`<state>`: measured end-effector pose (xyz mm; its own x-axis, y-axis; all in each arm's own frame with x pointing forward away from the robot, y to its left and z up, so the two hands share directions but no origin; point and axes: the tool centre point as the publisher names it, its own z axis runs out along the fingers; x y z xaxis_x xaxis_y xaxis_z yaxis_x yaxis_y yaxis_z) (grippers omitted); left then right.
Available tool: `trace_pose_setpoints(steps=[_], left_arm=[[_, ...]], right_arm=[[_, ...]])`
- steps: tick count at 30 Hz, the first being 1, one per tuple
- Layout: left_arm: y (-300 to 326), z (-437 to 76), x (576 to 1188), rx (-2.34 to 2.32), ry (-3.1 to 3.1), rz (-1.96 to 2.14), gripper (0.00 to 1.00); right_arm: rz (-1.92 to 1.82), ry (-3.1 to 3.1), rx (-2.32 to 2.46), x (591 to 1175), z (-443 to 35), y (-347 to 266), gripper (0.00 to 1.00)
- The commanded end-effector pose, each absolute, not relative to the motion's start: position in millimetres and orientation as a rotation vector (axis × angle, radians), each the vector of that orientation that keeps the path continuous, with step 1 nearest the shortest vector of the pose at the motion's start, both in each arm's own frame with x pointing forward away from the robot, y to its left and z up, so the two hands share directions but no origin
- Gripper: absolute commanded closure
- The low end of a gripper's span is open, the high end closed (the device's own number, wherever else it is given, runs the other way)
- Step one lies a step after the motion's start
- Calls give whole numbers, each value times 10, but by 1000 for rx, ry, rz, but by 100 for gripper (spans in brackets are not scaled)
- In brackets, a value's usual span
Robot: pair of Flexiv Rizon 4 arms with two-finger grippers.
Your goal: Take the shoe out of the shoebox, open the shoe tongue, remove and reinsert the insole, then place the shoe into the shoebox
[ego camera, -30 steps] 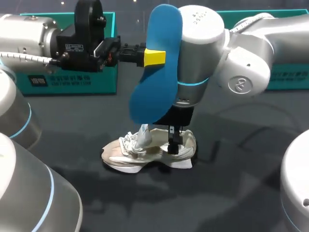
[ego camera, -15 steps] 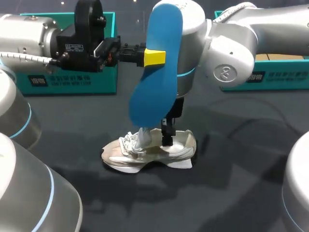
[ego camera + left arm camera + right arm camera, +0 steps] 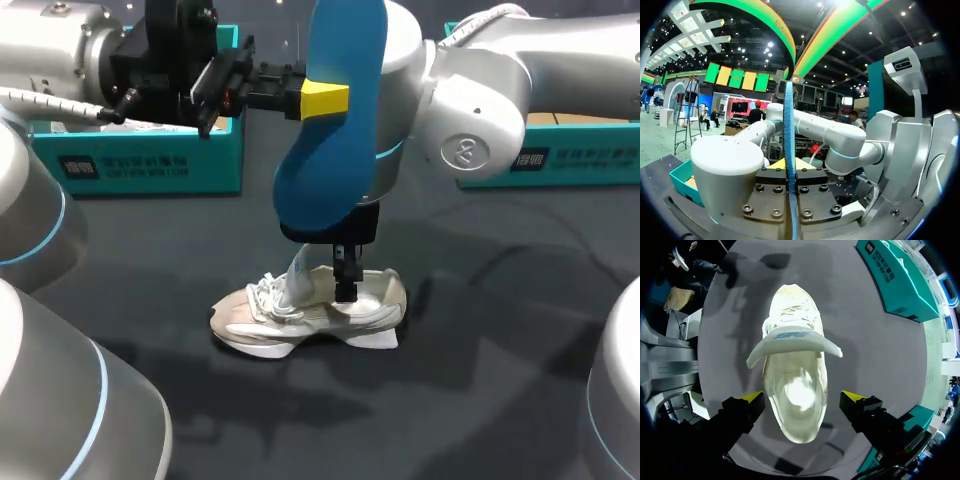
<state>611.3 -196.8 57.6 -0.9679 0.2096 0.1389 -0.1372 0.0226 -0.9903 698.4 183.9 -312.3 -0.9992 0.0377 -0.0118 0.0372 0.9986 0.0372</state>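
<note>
Head view: one pale shoe (image 3: 300, 320) stands on its sole near the middle of the dark tabletop (image 3: 480, 380), toe toward the left edge and heel toward the right, outside both boxes. Two teal shoeboxes sit along the far edge, the left shoebox (image 3: 150, 165) toward the far-left corner and the right shoebox (image 3: 560, 165) toward the far-right one, both well apart from the shoe. One blue insole (image 3: 335, 130) hangs upright in the air above the shoe, clear of it, pinched near its upper half by the left hand (image 3: 330, 98), whose arm comes in level from the left. The right arm bends down from the right behind the insole, and the right hand (image 3: 345, 275) points straight down over the shoe's heel opening.

In the left wrist view the insole (image 3: 788, 150) is seen edge-on as a thin blue strip, with the left hand (image 3: 789, 167) pressed onto it from both sides.

In the right wrist view the shoe (image 3: 795, 390) lies under the right hand (image 3: 805, 397), which is spread wide, one yellow tip at each side of the heel end. I cannot tell whether the tips touch the shoe. The one tongue (image 3: 792, 342) stands lifted away from the opening, ahead of the hand, and the shoe's inside shows bare and pale.
</note>
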Motion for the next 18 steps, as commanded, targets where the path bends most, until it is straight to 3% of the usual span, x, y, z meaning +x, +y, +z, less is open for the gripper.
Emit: trace_pose_setpoints(steps=[1, 18], left_arm=[[-2024, 595, 6212, -97, -2045, 1997, 100], [-2019, 625, 5876, -24, -2037, 1999, 100]], right_arm=[[62, 3127, 56, 6995, -3132, 1811, 0], [68, 3133, 43, 7085, -3150, 1724, 0]])
